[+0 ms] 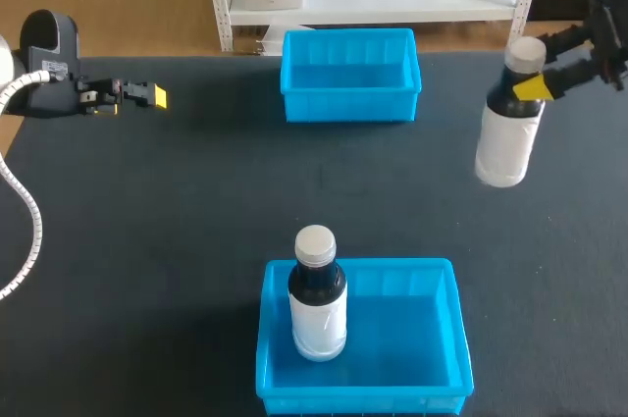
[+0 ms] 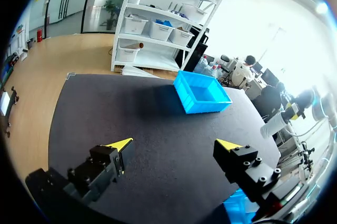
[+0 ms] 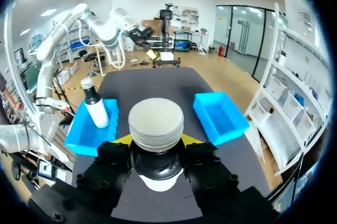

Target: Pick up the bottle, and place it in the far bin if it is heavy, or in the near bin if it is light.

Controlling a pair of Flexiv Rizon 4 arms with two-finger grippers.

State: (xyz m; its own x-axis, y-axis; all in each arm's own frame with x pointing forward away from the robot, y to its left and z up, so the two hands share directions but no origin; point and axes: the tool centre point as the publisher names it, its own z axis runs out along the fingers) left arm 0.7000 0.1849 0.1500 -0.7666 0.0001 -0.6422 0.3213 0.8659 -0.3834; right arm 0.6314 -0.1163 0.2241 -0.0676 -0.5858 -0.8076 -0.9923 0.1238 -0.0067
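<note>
White-labelled, the bottle [image 1: 508, 137] hangs clear of the table [image 1: 196, 221], our right gripper [image 1: 535, 88] clamped on its dark neck, likely to place it in a bin. Another bottle [image 1: 317, 299] stands in the near bin [image 1: 456, 338]; our left gripper [image 1: 157, 96] sits aside, fingers apart.

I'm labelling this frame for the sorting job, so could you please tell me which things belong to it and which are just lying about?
In the job:
bottle, held at the neck by the right gripper
far bin
near bin

Just about:
second bottle, upright in the near bin
left gripper, open and empty
</note>
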